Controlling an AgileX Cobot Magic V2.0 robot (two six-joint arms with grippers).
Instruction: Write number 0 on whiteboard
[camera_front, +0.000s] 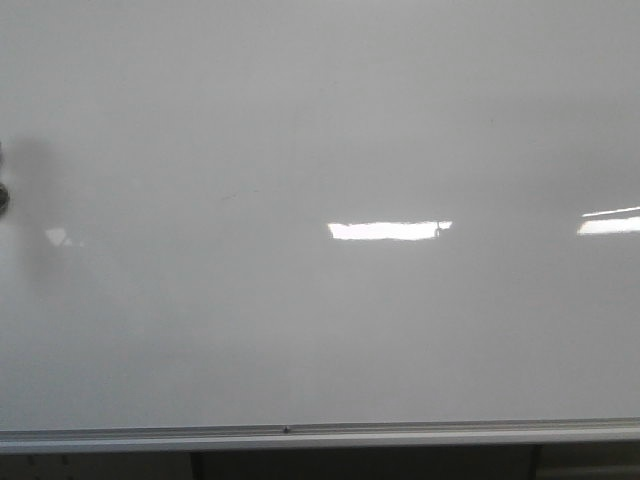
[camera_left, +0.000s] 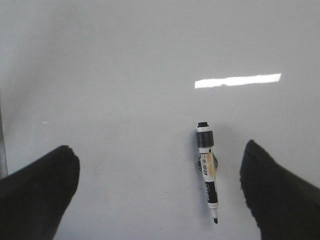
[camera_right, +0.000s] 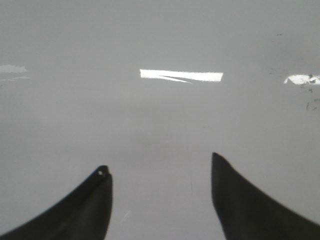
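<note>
Whiteboard (camera_front: 320, 120): glossy pale grey-white, plain, broken by bright white rectangular glare patches; silver rail (camera_front: 320, 435) along its lower edge. Marker (camera_left: 207, 167) lying between the fingers of the left pincer (camera_left: 160, 190): white barrel, black cap end and tip, small orange-and-black label print. Both pincers matte black; right pincer (camera_right: 160, 195) fingers likewise plain black.

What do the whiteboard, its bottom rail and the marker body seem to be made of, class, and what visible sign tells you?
The whiteboard: a glossy coated panel, judging by sharp rectangular light reflections. Its bottom rail: likely brushed aluminium, silver-grey and matte. The marker: probably smooth plastic, white barrel with black ends and a printed label.
</note>
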